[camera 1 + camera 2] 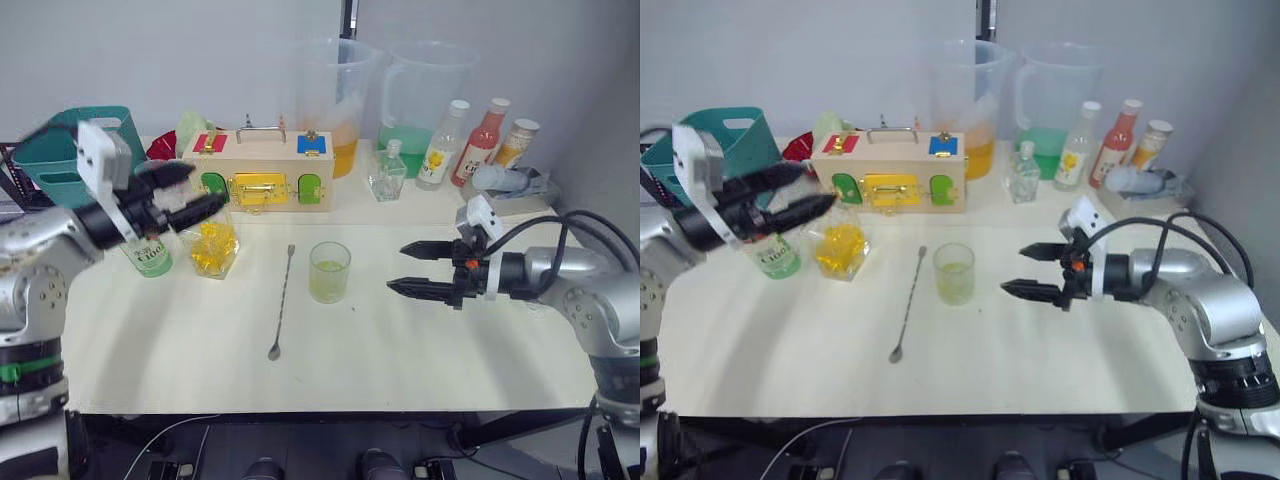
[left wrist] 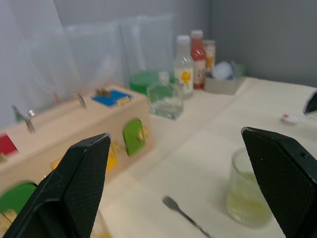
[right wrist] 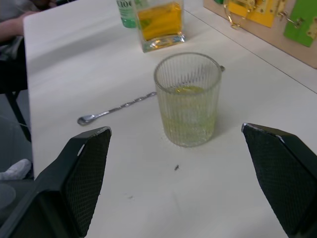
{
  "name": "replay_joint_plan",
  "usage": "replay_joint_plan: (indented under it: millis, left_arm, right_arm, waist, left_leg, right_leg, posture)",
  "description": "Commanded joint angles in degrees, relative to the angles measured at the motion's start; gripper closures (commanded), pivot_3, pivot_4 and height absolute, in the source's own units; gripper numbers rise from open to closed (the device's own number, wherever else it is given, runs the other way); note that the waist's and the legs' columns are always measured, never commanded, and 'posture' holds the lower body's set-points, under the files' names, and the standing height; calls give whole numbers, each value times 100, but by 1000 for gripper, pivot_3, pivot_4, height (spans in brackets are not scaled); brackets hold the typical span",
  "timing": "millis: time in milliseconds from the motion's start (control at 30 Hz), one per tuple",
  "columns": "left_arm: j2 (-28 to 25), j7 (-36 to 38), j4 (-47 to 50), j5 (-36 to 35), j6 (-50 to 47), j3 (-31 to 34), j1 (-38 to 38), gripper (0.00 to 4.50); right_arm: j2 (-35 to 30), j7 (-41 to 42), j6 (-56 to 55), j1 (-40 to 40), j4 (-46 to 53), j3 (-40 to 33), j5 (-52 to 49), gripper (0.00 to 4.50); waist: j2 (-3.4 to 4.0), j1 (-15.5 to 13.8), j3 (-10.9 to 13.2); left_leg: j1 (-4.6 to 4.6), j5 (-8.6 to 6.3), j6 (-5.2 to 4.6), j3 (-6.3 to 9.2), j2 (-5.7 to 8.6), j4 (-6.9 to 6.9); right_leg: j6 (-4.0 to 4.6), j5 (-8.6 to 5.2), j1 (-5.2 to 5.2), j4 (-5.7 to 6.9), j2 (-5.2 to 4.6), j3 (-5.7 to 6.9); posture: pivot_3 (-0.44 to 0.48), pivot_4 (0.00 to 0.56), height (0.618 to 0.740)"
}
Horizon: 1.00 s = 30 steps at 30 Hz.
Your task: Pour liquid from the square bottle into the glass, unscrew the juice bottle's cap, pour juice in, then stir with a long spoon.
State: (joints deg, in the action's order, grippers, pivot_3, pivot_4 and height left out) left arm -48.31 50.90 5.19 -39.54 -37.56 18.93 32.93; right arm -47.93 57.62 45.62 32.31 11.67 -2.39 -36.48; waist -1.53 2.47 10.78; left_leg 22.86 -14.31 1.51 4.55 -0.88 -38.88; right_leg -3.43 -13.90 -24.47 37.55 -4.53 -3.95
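Note:
The glass (image 1: 329, 272) stands mid-table, about a third full of pale yellow-green liquid. To its left the long spoon (image 1: 281, 300) lies flat on the table. Further left stands the square bottle (image 1: 213, 248) with yellow liquid, and the juice bottle (image 1: 150, 258) with its green label is beside it. My left gripper (image 1: 195, 190) hovers open above these two bottles and hides the juice bottle's top. My right gripper (image 1: 397, 267) is open, level with the glass and a short way to its right, holding nothing. A small white cap (image 2: 292, 118) lies on the table near the right arm.
A wooden lock box (image 1: 257, 170) stands behind the bottles. Two large pitchers, one with orange liquid (image 1: 335, 100) and one with green (image 1: 425, 100), stand at the back. A small colourless bottle (image 1: 388, 172), several sauce bottles (image 1: 485, 140) and a teal basket (image 1: 75, 150) line the back and left.

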Motion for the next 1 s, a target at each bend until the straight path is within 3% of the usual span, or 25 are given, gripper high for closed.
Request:
replay_joint_plan:
  millis: [33,300,400,633,800,1000]
  left_arm:
    - [-203,363,420,32,150,9,-502,29]
    - [-229,388,84,675,820,217,-1795,29]
    - [-112,213,-140,1216,1472,270,-2485,29]
    - [180,276,-948,1461,2735,801,-3252,29]
    - [144,756,-1838,1324,3122,1138,-3520,29]
    - [206,950,-1928,1161,3154,1207,-3652,29]
  right_arm:
    - [-95,36,-192,-565,414,-431,-96,0]
    - [198,-437,-667,-2303,564,-1363,31,0]
    - [367,-543,-1144,-2907,437,-1769,173,0]
    - [350,-390,-1941,-3573,96,-2484,341,0]
    - [326,-61,-2011,-4077,-225,-3091,88,0]
    - [149,96,-2430,-4144,-889,-3172,384,0]
  waist:
    - [0,-16,0]
    - [1,-24,0]
    - [2,-23,-1]
    - [3,-22,-1]
    - [4,-34,-2]
    - [4,-30,-2]
  left_leg:
    - [0,0,0,0,1,-1]
    - [-13,-1,-1,-2,-4,11]
    - [-14,-1,-1,-4,-6,13]
    - [-32,-1,-1,-15,-13,18]
    - [-44,-2,-1,-21,-11,19]
    - [-51,-1,-1,-24,-14,20]
  right_leg:
    - [0,0,0,0,-1,0]
    - [2,-1,18,-36,3,0]
    - [2,-1,21,-44,3,-1]
    - [6,-4,31,-44,6,-5]
    - [5,-6,46,-49,2,-7]
    - [6,-7,51,-49,4,-8]
  posture:
    - [0,150,731]
    - [0,150,731]
    - [0,150,731]
    - [0,150,731]
    - [0,150,731]
    - [0,150,731]
